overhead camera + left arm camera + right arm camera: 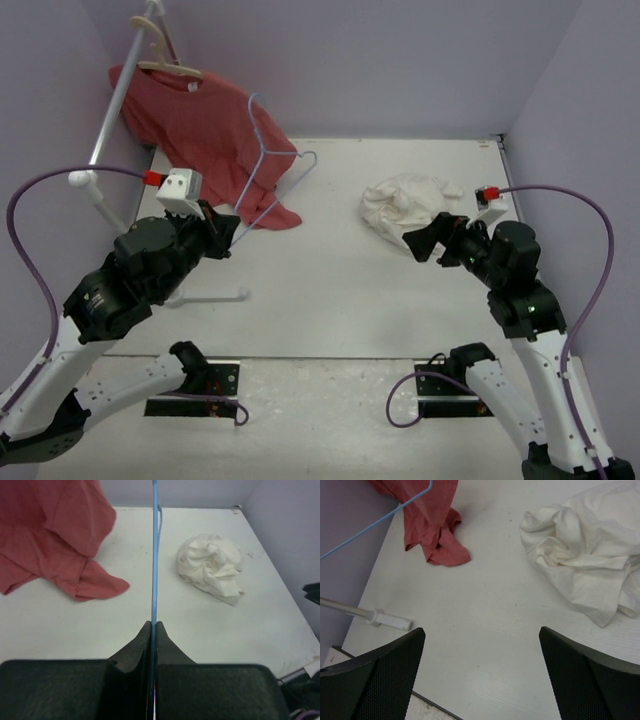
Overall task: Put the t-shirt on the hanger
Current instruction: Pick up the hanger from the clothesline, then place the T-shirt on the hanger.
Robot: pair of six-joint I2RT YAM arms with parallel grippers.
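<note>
The t-shirt [405, 205] [210, 567] [585, 570] lies crumpled in a cream heap on the white table, right of centre. The hanger [296, 152] [154, 555] [375, 523] is a thin light-blue wire triangle held up off the table at the left. My left gripper [218, 230] [154, 624] is shut on its wire, which runs straight up between the pinched fingers. My right gripper [420, 243] [482, 630] hovers above the t-shirt's near-right edge. It stands wide open with only bare table between its fingers.
A red t-shirt [200, 125] [55, 535] hangs from a pale wooden hanger [170, 68] on a white rack pole [120, 95] at the back left, its hem trailing on the table. The rack's white foot tube [215, 295] [382, 618] lies near my left arm. Lavender walls close three sides.
</note>
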